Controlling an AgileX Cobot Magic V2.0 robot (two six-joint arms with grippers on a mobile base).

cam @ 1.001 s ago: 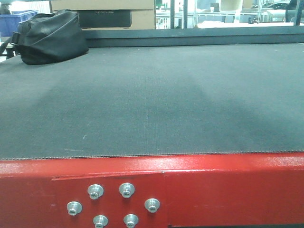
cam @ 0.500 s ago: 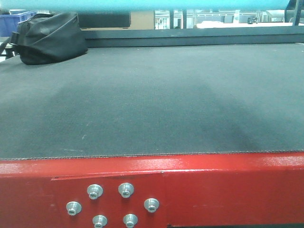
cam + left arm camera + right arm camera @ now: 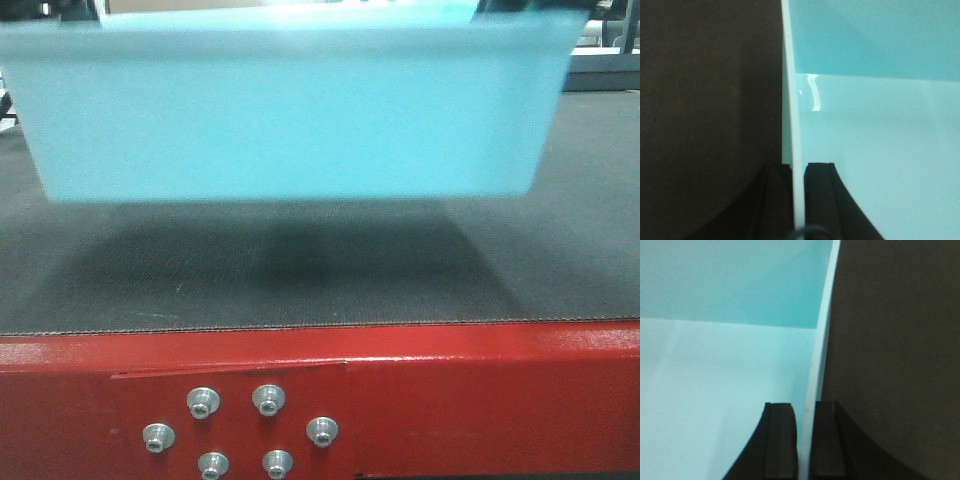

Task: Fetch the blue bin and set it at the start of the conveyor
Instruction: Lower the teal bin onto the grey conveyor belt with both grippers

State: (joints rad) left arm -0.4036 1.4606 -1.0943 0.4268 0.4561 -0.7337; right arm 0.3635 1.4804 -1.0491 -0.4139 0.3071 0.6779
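Observation:
The pale cyan blue bin (image 3: 290,110) hangs just above the dark belt of the conveyor start (image 3: 320,290), its shadow below it, behind the red frame plate (image 3: 450,400) with silver bolts. In the left wrist view my left gripper (image 3: 798,167) is shut on the blue bin's left wall (image 3: 796,125), one finger inside and one outside. In the right wrist view my right gripper (image 3: 806,407) pinches the blue bin's right wall (image 3: 820,355) the same way. The bin's inside (image 3: 880,150) holds nothing. The grippers show in part at the top edge of the front view.
Dark belt (image 3: 710,100) lies beside the bin on the left, and more belt (image 3: 895,350) on the right. The bin hides the back of the conveyor in the front view.
The blue bin has come down from the top edge of the front view to fill its upper half, low over the belt. It now hides the black bag at back left.

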